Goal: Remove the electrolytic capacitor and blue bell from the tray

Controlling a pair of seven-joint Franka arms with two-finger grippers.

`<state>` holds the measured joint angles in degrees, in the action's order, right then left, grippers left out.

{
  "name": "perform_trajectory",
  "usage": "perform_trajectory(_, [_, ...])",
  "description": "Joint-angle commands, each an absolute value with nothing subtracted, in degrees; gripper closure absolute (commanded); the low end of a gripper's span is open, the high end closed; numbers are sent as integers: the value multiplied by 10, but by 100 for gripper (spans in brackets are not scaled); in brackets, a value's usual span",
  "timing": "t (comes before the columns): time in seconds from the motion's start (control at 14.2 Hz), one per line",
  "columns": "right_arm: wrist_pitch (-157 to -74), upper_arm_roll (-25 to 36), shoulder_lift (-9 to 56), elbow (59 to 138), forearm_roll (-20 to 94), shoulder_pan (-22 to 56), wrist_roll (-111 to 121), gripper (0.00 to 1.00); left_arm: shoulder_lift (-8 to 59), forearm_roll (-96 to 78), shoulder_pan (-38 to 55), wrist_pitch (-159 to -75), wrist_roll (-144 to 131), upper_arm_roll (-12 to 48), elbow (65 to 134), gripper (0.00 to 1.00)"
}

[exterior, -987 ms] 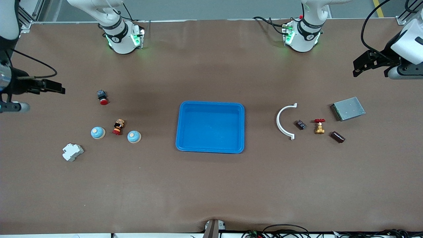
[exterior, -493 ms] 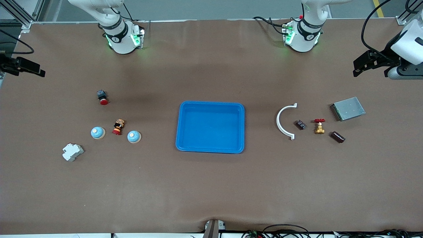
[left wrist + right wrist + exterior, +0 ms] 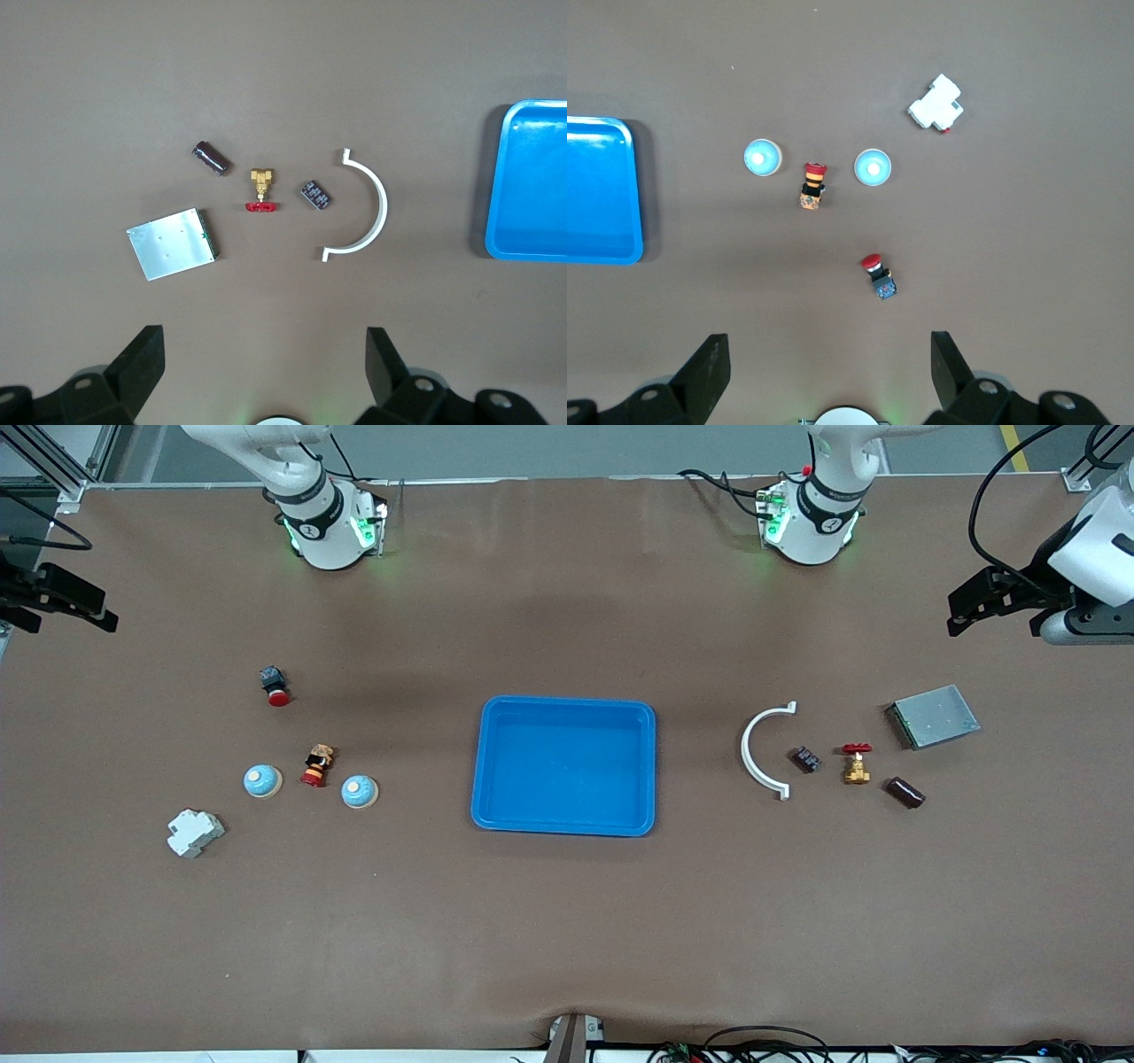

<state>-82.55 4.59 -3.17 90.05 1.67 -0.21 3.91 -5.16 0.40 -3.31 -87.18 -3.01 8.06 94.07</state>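
Surface: brown table (image 3: 567,921), blue tray (image 3: 564,824) at frame centre.
Right gripper (image 3: 66,598): upper-left edge, fingers spread wide, empty.
Bells (image 3: 263,781) (image 3: 360,791): two blue domes, centre-left, flanking a small figurine (image 3: 317,766).
Capacitor (image 3: 905,792): dark cylinder, centre-right, below a metal box (image 3: 935,716).
Left gripper (image 3: 983,602): upper-right edge, fingers spread wide, empty.

The front camera looks down from high across the table (image 3: 567,921), facing both arm bases and taking in the whole tabletop. Each wrist camera hangs high over its own end, looking almost straight down. The left wrist view shares the white arc (image 3: 361,205) and tray (image 3: 530,181) edge with the front view; the right wrist view shares two bells (image 3: 763,157), perhaps a tray corner too.
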Motion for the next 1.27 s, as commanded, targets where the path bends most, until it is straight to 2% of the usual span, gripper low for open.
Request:
perform_trajectory(0.0, [-819,47,-13,875,15,-5,36,0,-71,4,-39,-880,-15,83,954,0])
perform_trajectory(1.2, [-812,52,-13,875,7,-11,36,0,-76,9,-39,-914,-15,81,968,0])
